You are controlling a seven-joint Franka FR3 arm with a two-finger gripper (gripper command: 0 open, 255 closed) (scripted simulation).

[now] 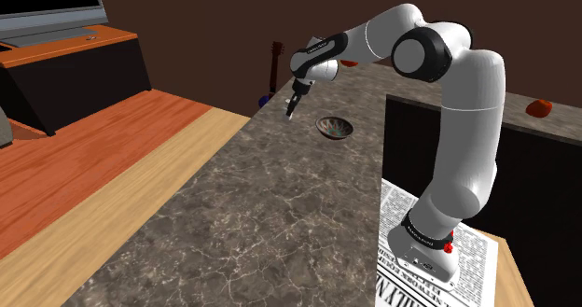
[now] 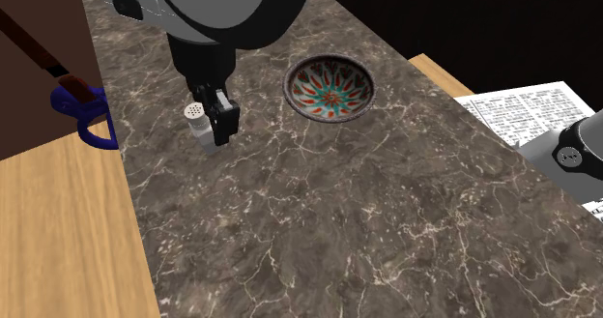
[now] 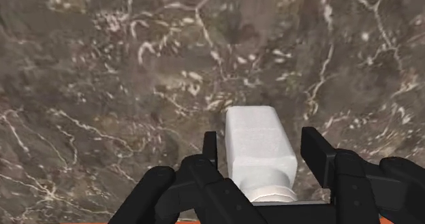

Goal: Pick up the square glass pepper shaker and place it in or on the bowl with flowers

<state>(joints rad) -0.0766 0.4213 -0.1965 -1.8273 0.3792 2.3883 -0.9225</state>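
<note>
The pepper shaker point(image 3: 259, 151) is a pale square bottle with a perforated cap point(image 2: 196, 110). It stands upright on the dark marbled counter point(image 2: 367, 229). My black gripper point(image 3: 262, 144) is lowered over it, one finger point(image 3: 211, 148) on each side. A thin gap still shows between each finger and the bottle, so the grip is not shut on it. In the second exterior view the gripper point(image 2: 215, 132) hides part of the shaker. The bowl point(image 2: 293, 94) has a red and teal flower pattern and sits a short way to that view's right. In the shoulder view the gripper point(image 1: 291, 109) hangs left of the bowl point(image 1: 335, 119).
A blue object point(image 2: 82, 113) sits at the counter's edge close to the shaker. A newspaper point(image 2: 527, 108) lies under the robot's base point(image 1: 420, 258). Two red items point(image 1: 539, 107) rest on the far counter. Lower wooden surfaces point(image 1: 84, 165) lie beyond the counter's edge.
</note>
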